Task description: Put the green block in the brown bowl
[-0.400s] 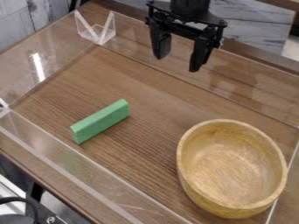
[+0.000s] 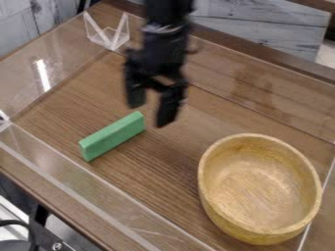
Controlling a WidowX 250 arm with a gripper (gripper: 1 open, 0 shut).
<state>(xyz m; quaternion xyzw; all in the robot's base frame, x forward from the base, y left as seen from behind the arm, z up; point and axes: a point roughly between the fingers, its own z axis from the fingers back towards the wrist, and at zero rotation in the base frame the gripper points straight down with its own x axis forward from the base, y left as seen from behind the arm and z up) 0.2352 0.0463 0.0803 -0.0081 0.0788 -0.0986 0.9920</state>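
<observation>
One pincer [image 2: 155,104]: fingers apart, empty, above the block's right end
Green block [image 2: 112,135]: flat on counter [image 2: 197,98]
Brown bowl [image 2: 261,186]: empty, right

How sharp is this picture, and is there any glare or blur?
Camera view: the tool and arm are slightly smeared by motion blur; the block and bowl look fairly sharp; pale glare streaks show on the clear walls at left; lighting is even, with soft shadows.
</observation>
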